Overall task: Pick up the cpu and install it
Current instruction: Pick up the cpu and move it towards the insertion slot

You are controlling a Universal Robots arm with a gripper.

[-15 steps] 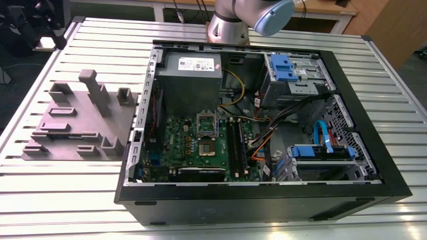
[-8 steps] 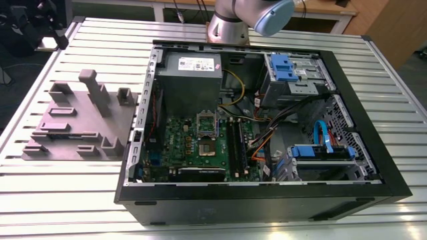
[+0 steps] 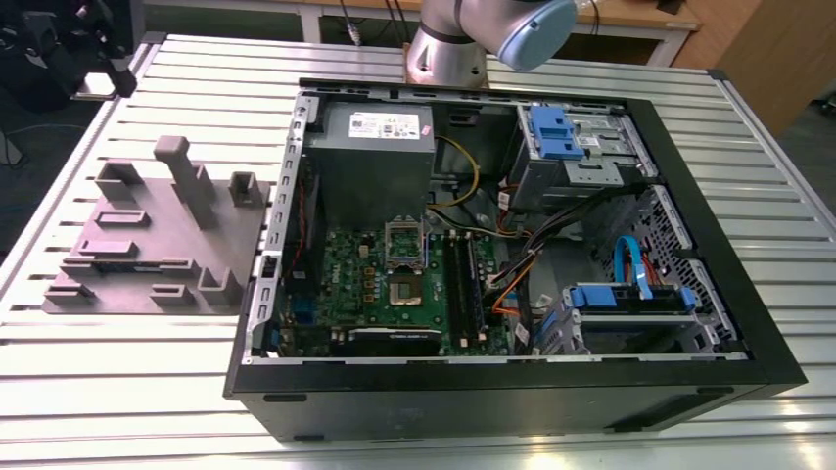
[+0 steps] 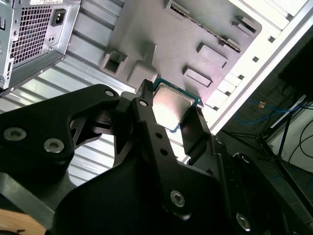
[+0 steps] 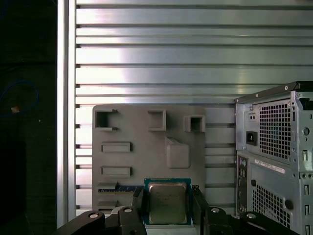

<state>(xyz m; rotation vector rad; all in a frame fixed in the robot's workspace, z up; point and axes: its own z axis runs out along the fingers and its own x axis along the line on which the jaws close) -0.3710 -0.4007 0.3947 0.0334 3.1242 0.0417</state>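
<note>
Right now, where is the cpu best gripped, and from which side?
Grip the cpu by two opposite thin edges, coming square onto its flat metal top. It is a thin flat square, so only its edges give parallel faces. In both wrist views the tool holds it just so.

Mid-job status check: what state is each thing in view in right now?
cpu: gripped between the gripper's fingers, metal top showing in both wrist views.
gripper: shut on the cpu.
computer case: lying on its side, side panel off, inside exposed.
motherboard socket: looks open, with no chip in it.
grey fixture: lying flat on the table beside the case.
</note>
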